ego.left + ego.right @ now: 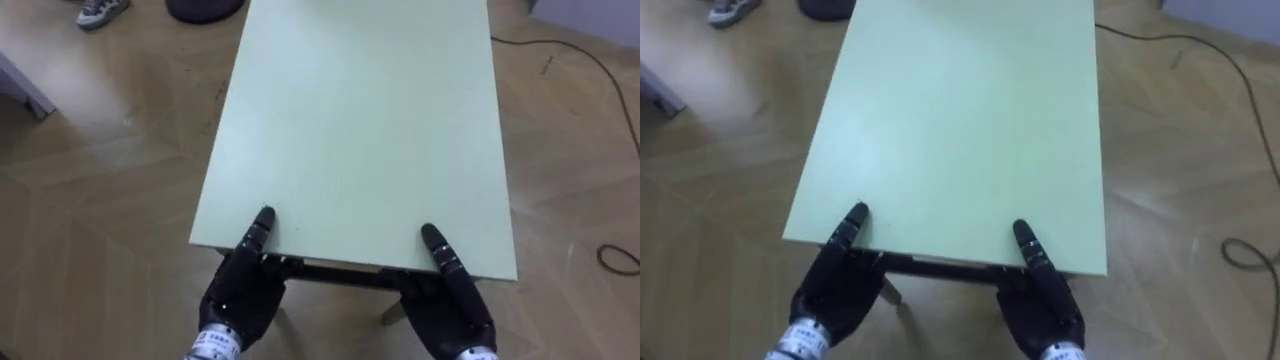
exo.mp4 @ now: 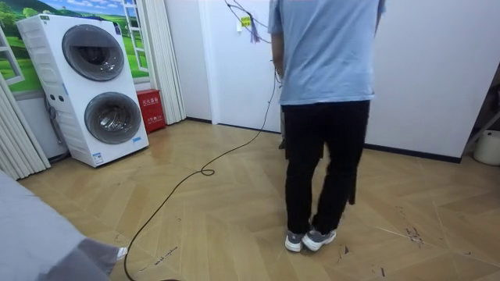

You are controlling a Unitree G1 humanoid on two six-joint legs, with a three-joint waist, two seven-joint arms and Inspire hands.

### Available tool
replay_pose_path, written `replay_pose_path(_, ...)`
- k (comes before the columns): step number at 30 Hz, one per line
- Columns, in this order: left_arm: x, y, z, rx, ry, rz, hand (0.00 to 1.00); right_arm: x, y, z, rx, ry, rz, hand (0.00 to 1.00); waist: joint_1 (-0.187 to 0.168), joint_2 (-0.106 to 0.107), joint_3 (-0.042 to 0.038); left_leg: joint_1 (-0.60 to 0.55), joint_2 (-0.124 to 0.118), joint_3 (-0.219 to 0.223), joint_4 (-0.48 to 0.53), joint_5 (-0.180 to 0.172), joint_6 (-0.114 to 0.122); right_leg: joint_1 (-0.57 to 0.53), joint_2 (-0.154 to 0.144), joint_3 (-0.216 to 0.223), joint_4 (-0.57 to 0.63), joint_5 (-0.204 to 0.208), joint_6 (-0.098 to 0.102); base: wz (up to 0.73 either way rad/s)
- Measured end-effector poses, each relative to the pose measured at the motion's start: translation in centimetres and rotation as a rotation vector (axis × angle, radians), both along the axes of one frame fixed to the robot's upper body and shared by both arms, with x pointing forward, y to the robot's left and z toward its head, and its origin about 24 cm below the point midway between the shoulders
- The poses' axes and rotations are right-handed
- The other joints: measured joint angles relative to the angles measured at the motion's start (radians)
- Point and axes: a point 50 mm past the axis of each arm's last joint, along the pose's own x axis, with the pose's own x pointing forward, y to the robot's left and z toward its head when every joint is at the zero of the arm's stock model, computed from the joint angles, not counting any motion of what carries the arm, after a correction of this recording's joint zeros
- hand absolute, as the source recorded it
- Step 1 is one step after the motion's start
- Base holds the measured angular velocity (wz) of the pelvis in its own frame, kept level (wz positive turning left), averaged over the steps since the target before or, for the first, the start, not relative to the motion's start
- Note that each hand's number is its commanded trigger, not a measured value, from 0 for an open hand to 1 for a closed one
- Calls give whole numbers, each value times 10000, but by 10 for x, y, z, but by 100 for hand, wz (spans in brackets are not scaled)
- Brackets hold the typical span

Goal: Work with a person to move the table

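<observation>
A pale green table (image 1: 360,120) stretches away from me, its short near edge just before my body. My left hand (image 1: 240,290) grips that edge at its left part, thumb lying on the top and fingers tucked underneath. My right hand (image 1: 452,300) holds the same edge further right in the same way. In the right eye view the left hand (image 1: 835,285) and right hand (image 1: 1040,300) clamp the table (image 1: 960,120) alike. A person (image 2: 324,117) in a light blue shirt and black trousers stands in the room view with the back turned, hands hidden in front.
A shoe (image 1: 100,12) and a dark round object (image 1: 205,8) lie on the wood floor past the table's far left corner. A black cable (image 1: 590,60) runs along the right. Stacked white washing machines (image 2: 98,94) stand at the room view's left, with the same cable (image 2: 203,172) across the floor.
</observation>
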Motion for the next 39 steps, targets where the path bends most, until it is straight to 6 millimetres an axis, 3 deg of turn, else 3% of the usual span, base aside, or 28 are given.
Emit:
replay_pose_path(4, 0, -1, 0, -42, 14, -13, 100, 0, -3, 1, -129, 95, 11, 100, -112, 0, 3, -55, -34, 12, 55, 94, 101, 317, -61, -674, 3, -69, 7, 43)
replay_pose_path(9, -2, -1, -1, -260, 136, 74, 100, 2, -2, 4, -132, 205, 93, 100, 38, 46, 34, -27, -263, 112, 15, 110, 305, 449, -355, -974, 290, -188, 189, 26)
replay_pose_path(12, -4, -2, -3, -316, 250, 103, 100, 3, -3, 4, -212, 295, 125, 100, 54, 140, 107, -108, -470, 155, 89, 4, 526, 400, -715, -1130, 820, -374, 362, 31)
replay_pose_path(15, -5, -4, -3, -409, 286, 119, 100, 3, -5, 5, -352, 265, 86, 100, 64, 300, 153, -273, -829, -201, 397, -202, 787, 300, -1145, -1110, 1654, -480, 466, 50)
replay_pose_path(17, -7, -7, -4, -412, 362, -61, 100, -1, -7, 3, -331, 389, -25, 100, -96, 323, 170, -233, -1198, -875, 611, -368, 895, -10, -1466, -275, 3001, -416, 360, 82)
replay_pose_path(18, -7, -9, -4, -415, 412, -165, 100, -3, -8, 2, -315, 462, -76, 100, -310, 345, 182, -184, -1619, -1729, 742, -418, 1088, -589, -1442, 939, 4058, -341, -3, 104)
replay_pose_path(19, -8, -9, -5, -431, 419, -169, 100, -4, -9, 1, -382, 506, -63, 100, -461, 372, 181, -167, -2057, -2708, 799, -374, 1163, -1115, -932, 2146, 4437, -608, -155, 114)
replay_pose_path(20, -8, -8, -5, -417, 443, -176, 100, -5, -8, 1, -383, 525, -55, 100, -486, 442, 199, -78, -2376, -3503, 726, -220, 1164, -1526, -314, 3001, 4225, -804, -245, 83)
replay_pose_path(21, -8, -7, -5, -406, 463, -194, 100, -6, -8, 0, -376, 556, -58, 100, -523, 451, 196, -1, -2552, -3928, 642, -129, 1143, -1631, -51, 3352, 4002, -832, -239, 96)
replay_pose_path(22, -9, -8, -6, -366, 502, -262, 100, -9, -7, -1, -334, 646, -112, 100, -645, 436, 193, 210, -2858, -4672, 486, 67, 1094, -1785, 362, 3773, 3409, -837, -231, 92)
replay_pose_path(23, -10, -7, -6, -343, 524, -290, 100, -11, -7, -2, -323, 699, -133, 100, -719, 436, 194, 300, -2967, -4983, 433, 125, 1071, -1800, 553, 3962, 3059, -830, -243, 126)
replay_pose_path(24, -9, -7, -7, -295, 539, -324, 100, -15, -8, -4, -243, 810, -215, 100, -807, 421, 186, 411, -3159, -5472, 402, 241, 944, -1879, 860, 4425, 2352, -717, -303, 110)
replay_pose_path(25, -9, -6, -6, -253, 514, -333, 100, -15, -7, -4, -151, 835, -242, 100, -827, 323, 179, 411, -3287, -5539, 450, 275, 958, -1927, 906, 4636, 1792, -506, -283, 97)
replay_pose_path(26, -9, -6, -7, -233, 529, -336, 100, -15, -6, -4, -143, 841, -250, 100, -816, 296, 172, 372, -3341, -5444, 542, 260, 961, -1910, 885, 4637, 1757, -251, -250, 88)
replay_pose_path(27, -9, -6, -8, -195, 595, -356, 100, -15, -6, -4, -124, 859, -303, 100, -973, 340, 173, 161, -2893, -3974, 593, 160, 979, -1733, 650, 4034, 1798, -170, -381, 112)
replay_pose_path(28, -8, -7, -8, -140, 559, -426, 100, -17, -5, -5, -75, 902, -367, 100, -1082, 382, 153, 147, -2169, -1694, 478, -85, 888, -1597, 500, 3401, 1902, -329, -423, 116)
replay_pose_path(29, -7, -6, -8, -86, 524, -444, 100, -17, -5, -5, -37, 904, -430, 100, -1063, 316, 156, 187, -1936, -1088, 427, -341, 799, -1595, 444, 3230, 2012, -443, -455, 90)
replay_pose_path(30, -6, -4, -7, 25, 504, -456, 100, -17, -4, -6, 10, 954, -431, 100, -907, 126, 149, 209, -1795, -668, 419, -561, 345, -1613, 342, 3120, 2096, -598, -571, 25)
replay_pose_path(31, -9, -3, -9, 25, 595, -446, 100, -17, -4, -6, -10, 977, -375, 100, -609, 76, 131, 338, -1817, -668, 208, -564, -23, -1548, 332, 3103, 1874, -521, -540, 0)
replay_pose_path(33, -12, -4, -10, -89, 715, -380, 100, -18, -5, -6, -70, 1029, -301, 100, -191, 76, 113, 674, -1824, -654, -412, -352, -193, -1141, 388, 3000, 1206, -207, -470, -16)
replay_pose_path(34, -13, -4, -10, -89, 726, -370, 100, -18, -7, -6, -106, 1070, -265, 100, 44, 94, 102, 898, -1820, -745, -757, -108, 172, -878, 582, 3025, 800, -5, -361, 8)
replay_pose_path(35, -12, -4, -9, -73, 713, -357, 100, -18, -7, -6, -82, 1075, -275, 100, 129, 85, 98, 952, -1823, -844, -837, -61, 253, -777, 664, 3048, 621, 61, -382, 30)
replay_pose_path(37, -11, -2, -8, -16, 650, -325, 100, -16, -5, -5, -37, 1010, -257, 100, 384, 70, 80, 1100, -1849, -1192, -1062, 14, 311, -459, 998, 3258, -13, 242, -484, 36)
replay_pose_path(39, -11, 0, -8, -6, 639, -289, 100, -14, -4, -4, -78, 945, -163, 100, 493, 75, 77, 1169, -1852, -1442, -1141, 45, 266, -176, 1145, 3302, -427, 449, -524, 37)
